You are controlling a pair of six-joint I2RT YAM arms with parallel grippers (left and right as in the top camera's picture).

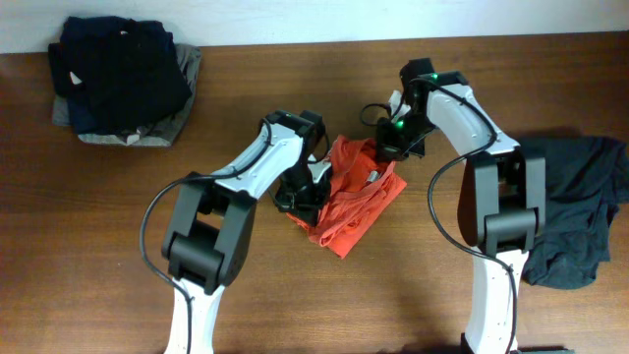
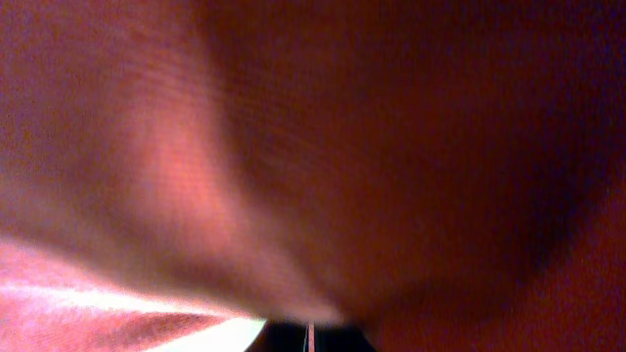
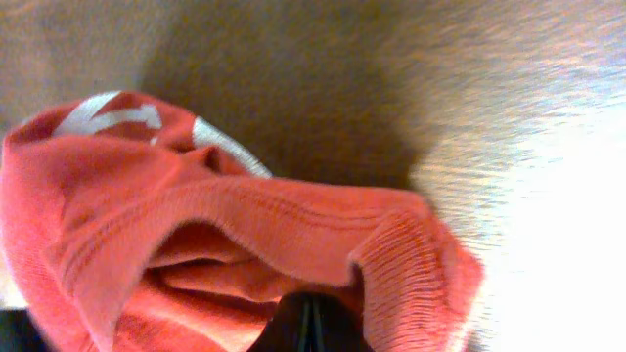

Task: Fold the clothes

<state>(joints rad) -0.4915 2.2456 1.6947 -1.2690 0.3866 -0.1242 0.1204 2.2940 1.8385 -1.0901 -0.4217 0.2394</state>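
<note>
The clothes, a red-orange T-shirt [image 1: 352, 202], lie bunched up in the middle of the wooden table [image 1: 98, 246]. My left gripper [image 1: 300, 202] is at the shirt's left edge. In the left wrist view red cloth [image 2: 293, 147] fills the frame, and the gripper [image 2: 308, 337] is shut with a thin strip of cloth pinched between its dark fingers. My right gripper [image 1: 388, 147] is at the shirt's upper right corner. The right wrist view shows that gripper [image 3: 308, 328] shut on a fold of the shirt [image 3: 196, 225], beside a ribbed edge [image 3: 411, 274]. White lettering [image 3: 108, 112] shows on the far side.
A pile of navy and grey garments [image 1: 123, 84] sits at the back left corner. A charcoal-black garment [image 1: 575, 211] lies at the right edge, beside the right arm's base. Bare wood lies in front of and behind the shirt.
</note>
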